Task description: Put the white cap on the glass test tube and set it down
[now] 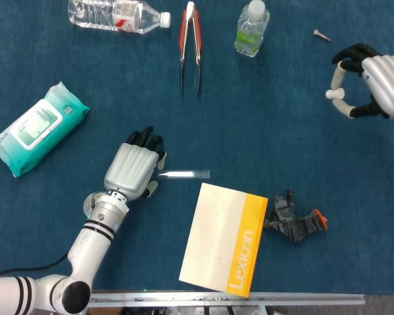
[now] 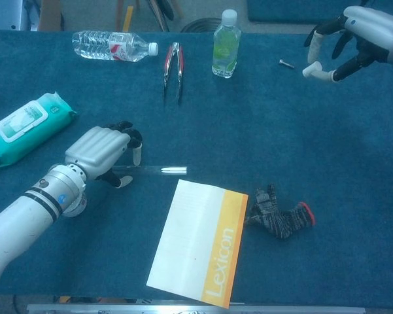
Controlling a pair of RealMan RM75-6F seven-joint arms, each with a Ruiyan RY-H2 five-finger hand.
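Lying flat, our clear glass test tube (image 1: 182, 174) touches our left hand (image 1: 132, 172), its curled fingers still open around it. Our right hand (image 1: 370, 86) pinches the small white cap (image 1: 330, 95)

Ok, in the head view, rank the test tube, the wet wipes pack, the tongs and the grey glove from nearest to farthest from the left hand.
From the left hand:
1. Test tube, lying right at its fingertips.
2. Wet wipes pack, off to the left.
3. Tongs, up at the far edge.
4. Grey glove, far right, past the book.
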